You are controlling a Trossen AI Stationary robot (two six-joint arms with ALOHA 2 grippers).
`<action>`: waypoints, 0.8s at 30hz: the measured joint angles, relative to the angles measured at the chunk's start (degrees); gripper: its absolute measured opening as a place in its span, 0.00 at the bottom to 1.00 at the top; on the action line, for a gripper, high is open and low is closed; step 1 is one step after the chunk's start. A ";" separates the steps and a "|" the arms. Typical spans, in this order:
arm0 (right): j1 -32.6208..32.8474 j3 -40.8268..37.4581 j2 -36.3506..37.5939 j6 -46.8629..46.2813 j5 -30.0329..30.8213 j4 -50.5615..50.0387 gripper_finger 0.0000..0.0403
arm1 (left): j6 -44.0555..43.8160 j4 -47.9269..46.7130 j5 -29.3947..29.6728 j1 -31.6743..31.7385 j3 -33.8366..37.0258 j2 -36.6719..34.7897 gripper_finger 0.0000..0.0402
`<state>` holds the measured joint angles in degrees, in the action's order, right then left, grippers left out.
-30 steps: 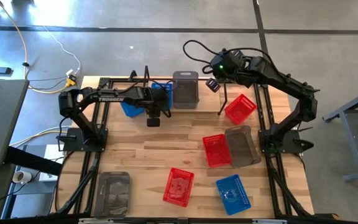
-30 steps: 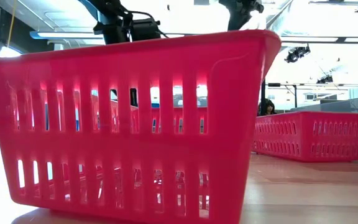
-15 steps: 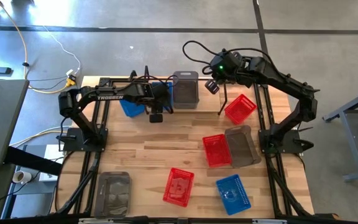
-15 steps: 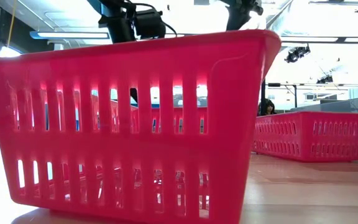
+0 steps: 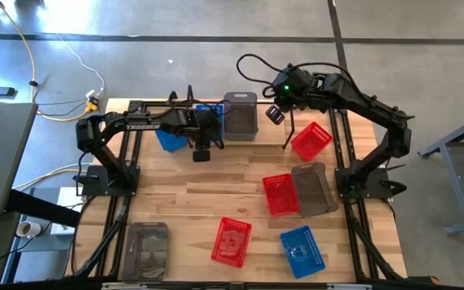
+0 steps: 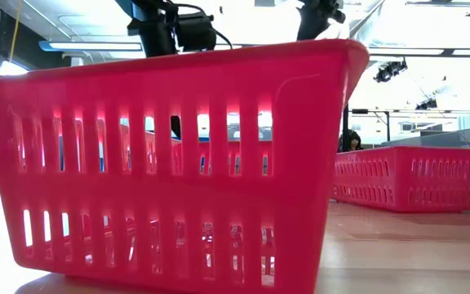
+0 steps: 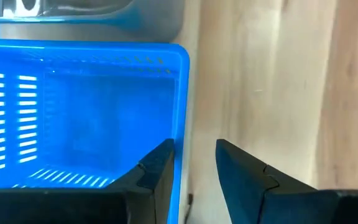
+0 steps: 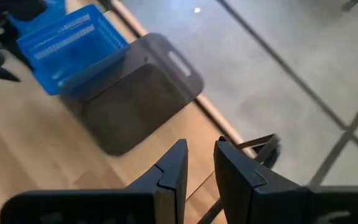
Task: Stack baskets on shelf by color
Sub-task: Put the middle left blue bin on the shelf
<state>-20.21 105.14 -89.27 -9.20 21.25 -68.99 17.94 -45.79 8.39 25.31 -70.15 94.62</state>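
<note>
My left gripper (image 7: 194, 155) is at the table's far side, part open at a blue basket (image 5: 208, 109) that sits right beside a smoky grey basket (image 5: 240, 115). A second blue basket (image 5: 167, 138) lies to its left. My right gripper (image 5: 274, 114) hovers part open and empty beside the grey basket (image 8: 135, 93), near a black shelf upright (image 5: 290, 129). Three red baskets (image 5: 311, 139) (image 5: 280, 193) (image 5: 232, 240), a blue one (image 5: 302, 250) and two grey ones (image 5: 312, 189) (image 5: 147, 246) rest on their bottoms on the tabletop. My left gripper straddles one side wall of the blue basket at its rim (image 7: 183, 112), one finger (image 7: 160, 165) inside the basket and the other (image 7: 238, 171) outside. The fingers come from above, pointing down. Whether the basket's bottom rests on the wood, I cannot tell.
In the low view a red basket (image 6: 170, 163) fills the foreground and hides most of the table; another red one (image 6: 414, 175) stands farther right. Bare wood lies in the table's middle (image 5: 216, 181). Black frame rails run along both table sides.
My left gripper has risen a little. My right gripper has stayed about where it was.
</note>
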 joint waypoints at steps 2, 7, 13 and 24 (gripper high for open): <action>0.43 0.00 0.00 -0.58 -2.16 -1.20 0.17 | -0.60 -0.78 -0.94 -0.12 -0.01 -1.08 0.27; 2.80 0.00 -0.02 -0.88 -3.75 -3.89 0.17 | -1.64 -0.59 -0.46 -0.65 -0.31 -3.65 0.27; 5.73 0.00 -0.02 -4.93 -3.60 -3.76 0.17 | -2.34 -0.74 -0.82 -0.49 -0.35 -5.18 0.27; 10.39 0.00 -0.02 -8.80 -3.43 -4.09 0.17 | 0.69 -0.11 -6.46 -4.35 -0.35 -5.23 0.27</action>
<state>-9.82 105.14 -89.30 -18.00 17.82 -73.08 18.62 -45.90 1.92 20.97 -70.50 89.39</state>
